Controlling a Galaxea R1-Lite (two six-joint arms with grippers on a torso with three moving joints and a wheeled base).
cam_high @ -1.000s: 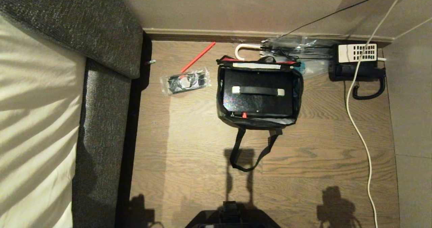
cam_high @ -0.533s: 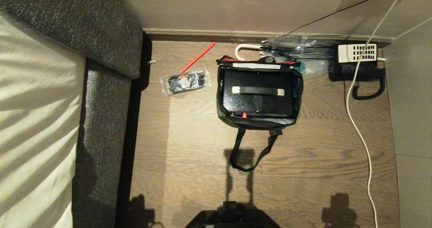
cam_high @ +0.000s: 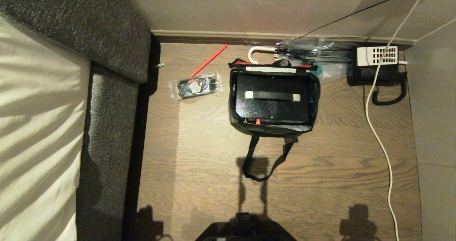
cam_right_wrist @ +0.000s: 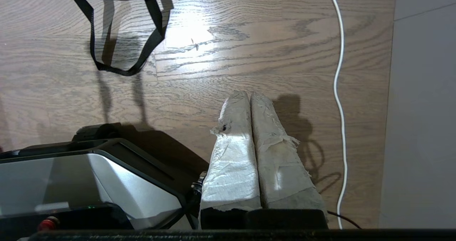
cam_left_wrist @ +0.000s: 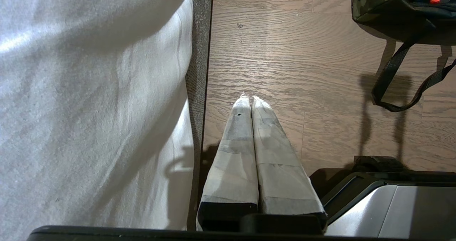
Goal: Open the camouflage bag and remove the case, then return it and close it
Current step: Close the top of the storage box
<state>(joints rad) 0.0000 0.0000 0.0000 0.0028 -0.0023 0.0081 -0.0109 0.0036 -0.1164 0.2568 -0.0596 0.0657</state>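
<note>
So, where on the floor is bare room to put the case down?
Bare floor lies between the camouflage bag and the sofa, below the plastic packet. The wall side is crowded: umbrella, telephone, white cable.

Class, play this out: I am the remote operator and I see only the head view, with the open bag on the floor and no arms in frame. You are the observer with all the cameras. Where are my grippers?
Observer: The left gripper is shut, empty, hanging over bare floor beside the bed's edge.
Operator: And the right one?
Observer: The right gripper is also shut on nothing, above the floor near the white cable.
Operator: Is either touching the camouflage bag?
Observer: No; in both wrist views the strap loop lies well clear of the fingertips.
</note>
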